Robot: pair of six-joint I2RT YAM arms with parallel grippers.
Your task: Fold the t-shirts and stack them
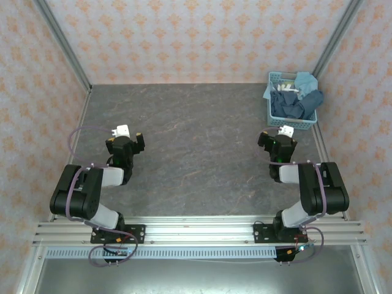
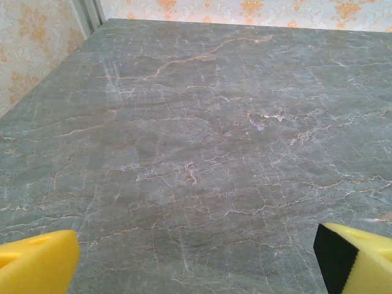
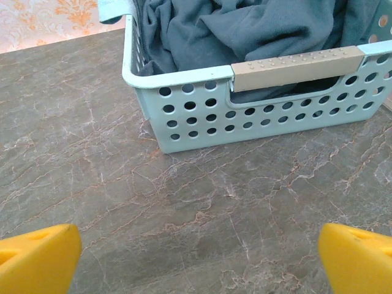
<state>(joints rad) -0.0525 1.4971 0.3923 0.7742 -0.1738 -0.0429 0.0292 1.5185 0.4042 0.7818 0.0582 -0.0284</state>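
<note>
Table [image 1: 202, 153]: grey marbled slab across the centre of the top view, with patterned walls [image 1: 196, 37] on three sides.

Left arm [image 1: 82, 193] sat lower left and right arm [image 1: 315, 190] lower right. Both were folded, with wrists pointing up-frame.

Basket [image 1: 293, 125]: upper right of the top view, at the table corner. In the right wrist view it filled the upper half [image 3: 202, 116], with a tan handle [image 3: 294, 64] on its rim.

Tees [image 1: 299, 101]: bunched inside the basket, unfolded. The dark tee [image 3: 257, 24] was heaped above the rim. The teal tee [image 1: 305, 80] lay at the basket's upper edge.

Left gripper [image 2: 196, 260]: jaws spread wide, nothing between them, over bare table.

Right gripper [image 3: 197, 257]: jaws spread wide, nothing held, near the basket but apart from it.
</note>
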